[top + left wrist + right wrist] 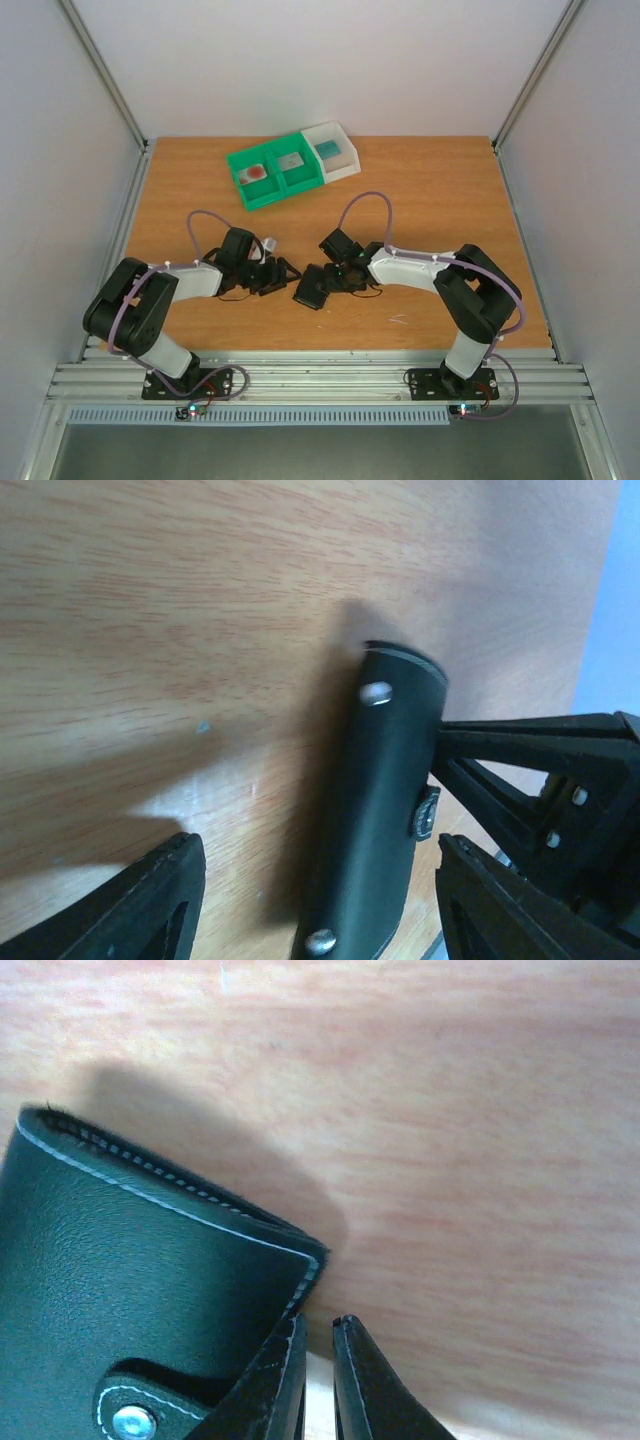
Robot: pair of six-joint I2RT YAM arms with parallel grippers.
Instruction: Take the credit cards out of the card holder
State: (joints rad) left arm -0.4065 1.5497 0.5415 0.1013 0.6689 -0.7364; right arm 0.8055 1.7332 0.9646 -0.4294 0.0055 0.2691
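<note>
Fingers of my left gripper stand spread either side of the card holder, gripping nothing. My right gripper is pinched nearly closed, empty, at its corner. It lies folded, near-centre. No credit cards are out of it yet; how many are inside, I cannot tell.

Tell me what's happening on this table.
Two robot arms are working on a black card holder in the middle of the table. The holder is folded shut with its clasp tab snapped. The left claw is open and lined up on the holder. The right claw is all but shut, empty, at the holder's corner. No card is out of it yet.
</note>
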